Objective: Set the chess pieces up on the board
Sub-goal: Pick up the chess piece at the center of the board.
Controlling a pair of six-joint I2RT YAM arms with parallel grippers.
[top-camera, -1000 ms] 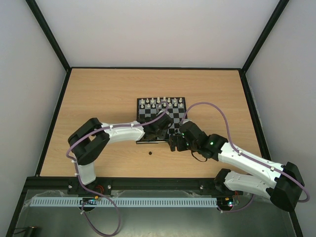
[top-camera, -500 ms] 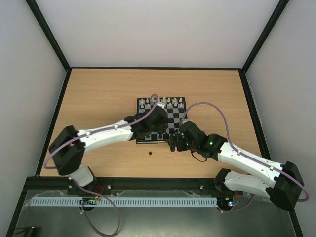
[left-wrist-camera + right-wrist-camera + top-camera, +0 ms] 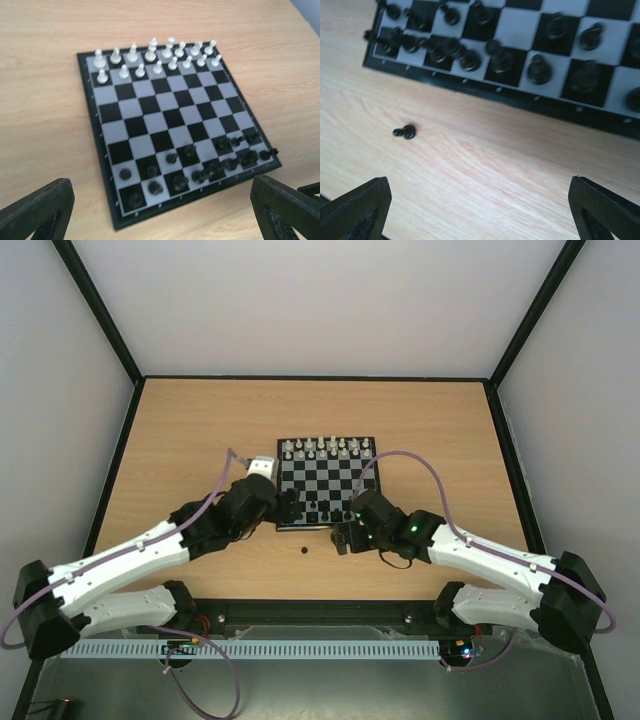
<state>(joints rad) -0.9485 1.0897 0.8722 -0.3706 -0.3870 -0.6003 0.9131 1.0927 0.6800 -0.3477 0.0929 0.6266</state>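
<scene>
Right, your step is the stray piece. It lies on the table just off the near edge of the board, toward its near-left corner, and looks tipped on its side. The right gripper hangs over bare table beside that edge, jaws spread wide with nothing between them. The left gripper, equally wide and empty, sits at the board's near-left corner.

Move left over the piece, then drop down, centre the jaws across it and close gently so it does not squirt out. Lift clear before crossing the border.

The other black pieces crowd the two near rows, spread across the full width with one gap in the second row, so pick that free square and come in from above. Marks along the border are too blurred to read, and no brand shows.
</scene>
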